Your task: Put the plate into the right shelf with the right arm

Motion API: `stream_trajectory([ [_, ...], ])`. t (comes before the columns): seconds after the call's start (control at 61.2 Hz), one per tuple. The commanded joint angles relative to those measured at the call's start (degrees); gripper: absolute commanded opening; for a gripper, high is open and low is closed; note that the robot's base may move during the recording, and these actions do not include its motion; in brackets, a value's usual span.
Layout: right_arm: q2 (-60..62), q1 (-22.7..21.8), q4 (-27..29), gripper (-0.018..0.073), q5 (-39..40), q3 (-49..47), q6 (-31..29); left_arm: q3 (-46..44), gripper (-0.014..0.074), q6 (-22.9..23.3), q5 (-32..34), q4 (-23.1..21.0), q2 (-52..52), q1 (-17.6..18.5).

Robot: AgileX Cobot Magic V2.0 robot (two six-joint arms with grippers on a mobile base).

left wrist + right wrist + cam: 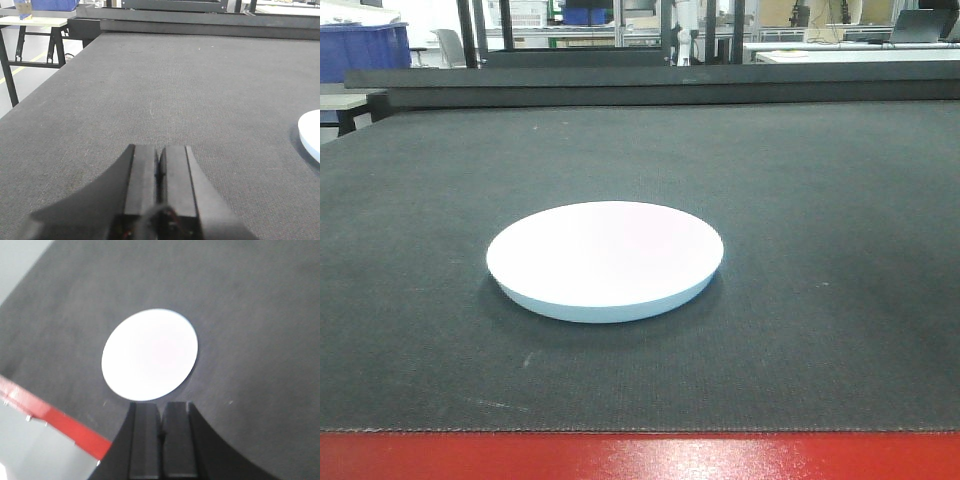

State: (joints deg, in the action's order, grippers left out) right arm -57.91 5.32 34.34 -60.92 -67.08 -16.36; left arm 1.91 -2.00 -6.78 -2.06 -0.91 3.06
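While the plain white, round, glossy plate (pixel 149 354) lies flat on the dark grey table (pixel 250 315), just ahead of the right jaws, those jaws are pressed together, empty. Step: approach, seemingly. Next: spread jaws, lower onto near rim.

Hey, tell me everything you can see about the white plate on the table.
The plate is plain white, round and shallow, with a smooth glossy surface, no pattern and nothing on it. It lies flat and right way up on the dark grey textured mat, a little back from the table's red front edge, and casts a soft shadow. Only the mat touches it. The right gripper is apart from it, jaws closed.
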Motion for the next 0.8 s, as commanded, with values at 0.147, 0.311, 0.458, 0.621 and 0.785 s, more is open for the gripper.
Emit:
stream_trajectory([
  [0.147, -8.8, 10.5, 2.6, 0.0058, 8.9, -2.0, -0.8, 0.5, -0.0047, 0.2, 4.9, -0.3, -0.4, -0.1],
  [0.311, -16.2, 18.0, -2.8, 0.0058, 15.5, -2.0, -0.4, 0.5, -0.0047, 0.2, 4.9, -0.3, -0.4, -0.1],
  [0.458, -21.8, 21.0, -6.5, 0.0058, 19.9, -2.0, 0.2, 0.5, -0.0047, 0.2, 4.9, -0.3, -0.4, -0.1],
  [0.621, -26.9, 21.6, -9.9, 0.0058, 27.6, -2.0, 0.2, 0.5, -0.0047, 0.2, 4.9, -0.3, -0.4, -0.1],
  [0.785, -30.5, 21.6, -11.9, 0.0102, 31.1, -2.0, -2.4, 0.5, -0.0047, 0.2, 4.9, -0.3, -0.4, -0.1],
])
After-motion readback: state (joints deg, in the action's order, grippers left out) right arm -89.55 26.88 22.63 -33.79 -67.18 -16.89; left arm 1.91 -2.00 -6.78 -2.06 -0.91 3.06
